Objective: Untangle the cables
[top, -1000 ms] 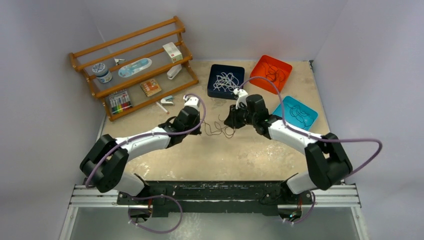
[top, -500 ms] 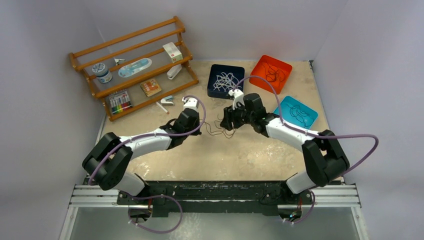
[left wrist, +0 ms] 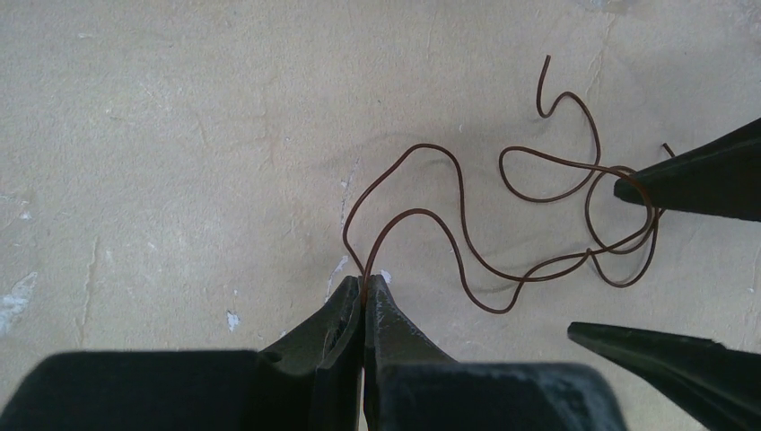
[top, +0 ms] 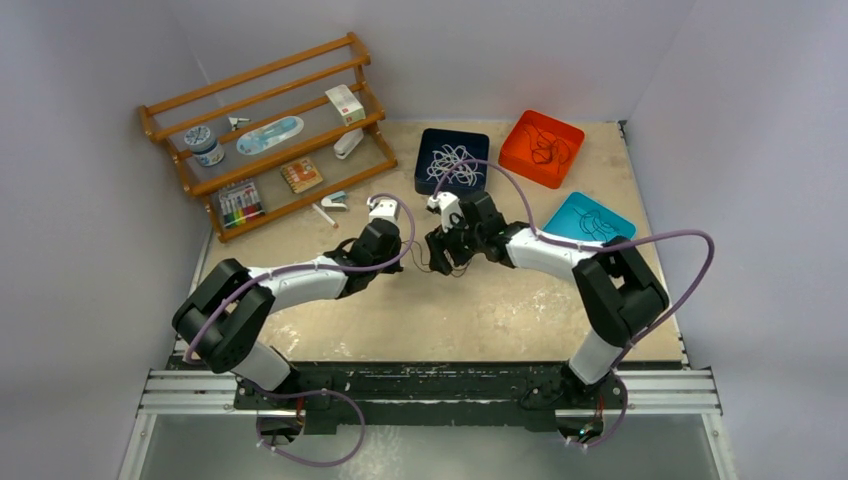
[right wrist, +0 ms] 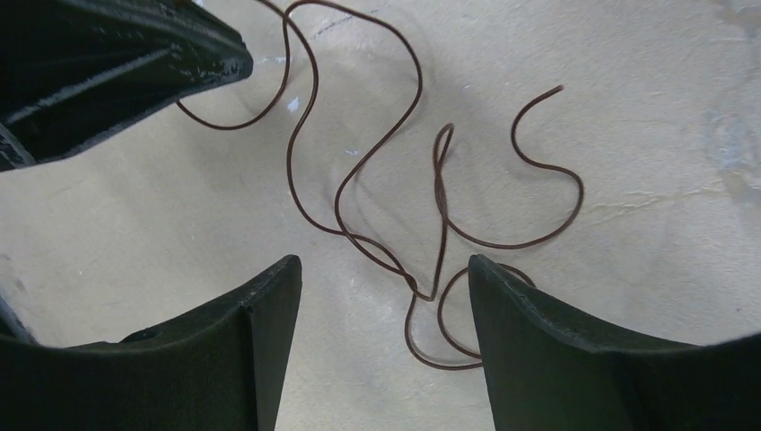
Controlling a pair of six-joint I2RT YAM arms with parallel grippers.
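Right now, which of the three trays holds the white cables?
The navy tray, leftmost of the three, holds the white cables; the orange tray and teal tray hold only dark ones.

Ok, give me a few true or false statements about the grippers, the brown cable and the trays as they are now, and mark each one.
1. The left gripper is shut on the brown cable. True.
2. The right gripper is clamped on that cable. False: its jaws stand open on either side of a crossing in the cable.
3. The navy tray holds white cables. True.
4. One tray is empty. False: even the orange tray holds dark cables.
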